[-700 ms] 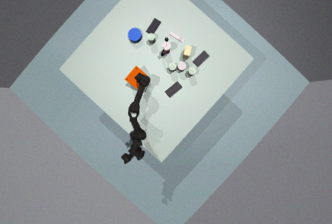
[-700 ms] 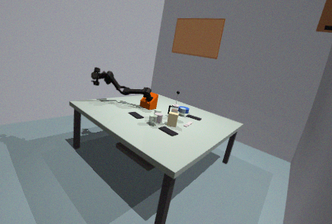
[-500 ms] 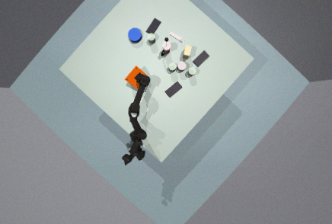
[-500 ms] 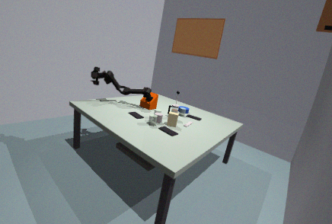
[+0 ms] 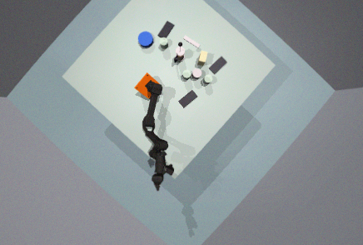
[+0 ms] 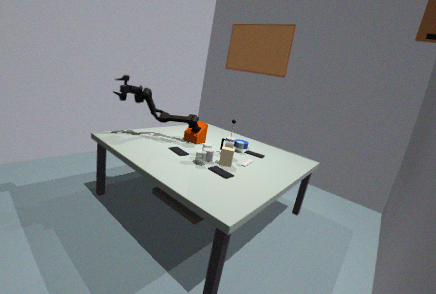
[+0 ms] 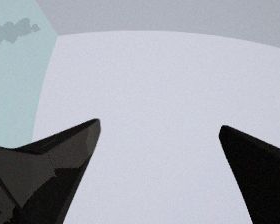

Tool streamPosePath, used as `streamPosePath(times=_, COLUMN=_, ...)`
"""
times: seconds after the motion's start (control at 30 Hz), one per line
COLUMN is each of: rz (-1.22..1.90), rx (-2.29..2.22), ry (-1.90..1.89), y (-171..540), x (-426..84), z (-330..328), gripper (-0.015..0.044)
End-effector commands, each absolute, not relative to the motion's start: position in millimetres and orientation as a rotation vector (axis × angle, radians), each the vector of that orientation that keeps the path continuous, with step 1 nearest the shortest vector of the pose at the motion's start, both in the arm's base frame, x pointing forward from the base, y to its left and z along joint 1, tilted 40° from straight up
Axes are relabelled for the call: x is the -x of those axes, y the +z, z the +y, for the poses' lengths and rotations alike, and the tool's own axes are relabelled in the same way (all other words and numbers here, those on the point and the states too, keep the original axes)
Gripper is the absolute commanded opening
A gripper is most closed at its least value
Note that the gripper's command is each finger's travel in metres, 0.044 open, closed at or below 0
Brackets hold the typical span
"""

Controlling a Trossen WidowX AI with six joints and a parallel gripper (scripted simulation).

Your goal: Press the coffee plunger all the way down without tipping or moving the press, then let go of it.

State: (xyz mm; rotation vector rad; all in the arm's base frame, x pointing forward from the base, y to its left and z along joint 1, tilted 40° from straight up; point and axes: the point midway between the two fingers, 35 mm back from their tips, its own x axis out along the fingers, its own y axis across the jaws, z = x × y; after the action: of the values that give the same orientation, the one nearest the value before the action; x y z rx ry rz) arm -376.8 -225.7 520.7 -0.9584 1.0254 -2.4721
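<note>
The coffee press (image 5: 180, 52) (image 6: 229, 145) stands upright among the objects on the table, with a pale pink lid and a dark handle. Its plunger is up: the black plunger knob (image 5: 180, 44) (image 6: 233, 121) sits on a thin rod well above the lid. My gripper (image 5: 157, 187) (image 6: 115, 86) (image 7: 161, 128) is open and empty. It is high up and far from the press, out past the table edge on the other side of the arm's base. The wrist view shows only wall and floor between and beyond the fingers.
The orange base (image 5: 142, 82) (image 6: 195, 133) carries the arm. Near the press are a yellow box (image 5: 202, 57) (image 6: 226, 157), a pink cup (image 5: 196, 73), several pale green cups, a blue round dish (image 5: 146, 39) (image 6: 241, 143), a pale bar (image 5: 191, 42) (image 6: 247, 163) and three dark flat pads.
</note>
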Motion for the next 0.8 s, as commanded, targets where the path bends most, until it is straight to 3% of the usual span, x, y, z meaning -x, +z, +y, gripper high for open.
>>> streamPosePath(times=0.0, rz=1.072, rx=1.208, ry=-2.408, y=560.2, x=333.3, z=-218.8, gripper=0.044)
streamPosePath(times=0.4, rz=1.122, rx=1.988, ry=-2.213, y=651.7, x=175.3, z=-166.0, gripper=0.044)
streamPosePath(times=0.7, rz=1.177, rx=2.593, ry=-2.032, y=678.5, x=55.1, z=-102.0, gripper=0.044)
streamPosePath(times=0.77, rz=1.158, rx=2.621, ry=-2.035, y=679.0, x=49.0, z=-97.0, gripper=0.044)
